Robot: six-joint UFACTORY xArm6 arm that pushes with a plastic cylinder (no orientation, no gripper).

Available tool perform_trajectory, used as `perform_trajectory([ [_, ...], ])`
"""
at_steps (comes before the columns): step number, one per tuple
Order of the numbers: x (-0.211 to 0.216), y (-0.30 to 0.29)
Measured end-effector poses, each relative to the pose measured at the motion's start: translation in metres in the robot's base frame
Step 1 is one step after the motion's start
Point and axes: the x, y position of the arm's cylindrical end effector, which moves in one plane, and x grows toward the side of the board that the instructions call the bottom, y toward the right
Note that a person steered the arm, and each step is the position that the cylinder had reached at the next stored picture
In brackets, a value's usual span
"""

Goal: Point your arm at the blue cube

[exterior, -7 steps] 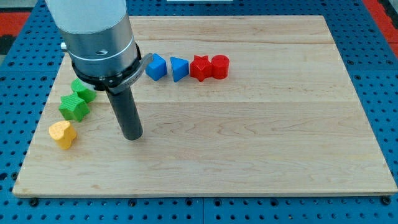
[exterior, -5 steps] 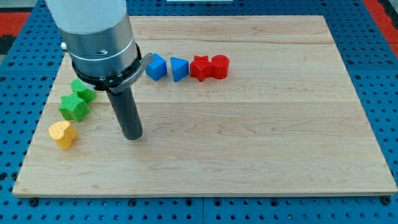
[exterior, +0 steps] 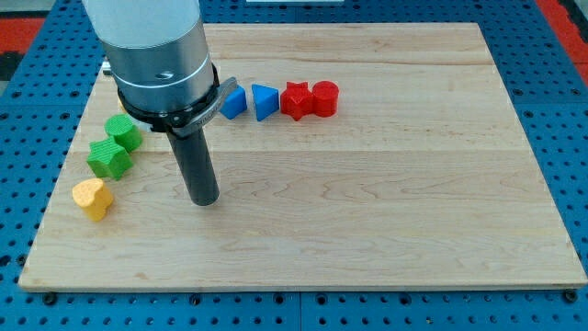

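The blue cube (exterior: 234, 101) lies near the board's top middle, its left side partly hidden by the arm's grey body. A blue triangular block (exterior: 265, 101) sits just right of it, then a red star (exterior: 296, 99) and a red cylinder (exterior: 325, 97) in the same row. My tip (exterior: 203, 199) rests on the board below and slightly left of the blue cube, well apart from it.
A green cylinder (exterior: 123, 132), a green star (exterior: 109, 158) and a yellow heart (exterior: 92, 198) lie along the board's left edge, left of my tip. The wooden board (exterior: 386, 202) lies on a blue pegboard table.
My tip and the arm have shifted a little to the right, now covering more of the blue cube. The blocks have not moved.
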Motion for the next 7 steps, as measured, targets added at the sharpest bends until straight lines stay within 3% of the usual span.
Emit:
perform_trajectory([
  [4,0.013,0.0],
  [7,-0.014,0.0],
])
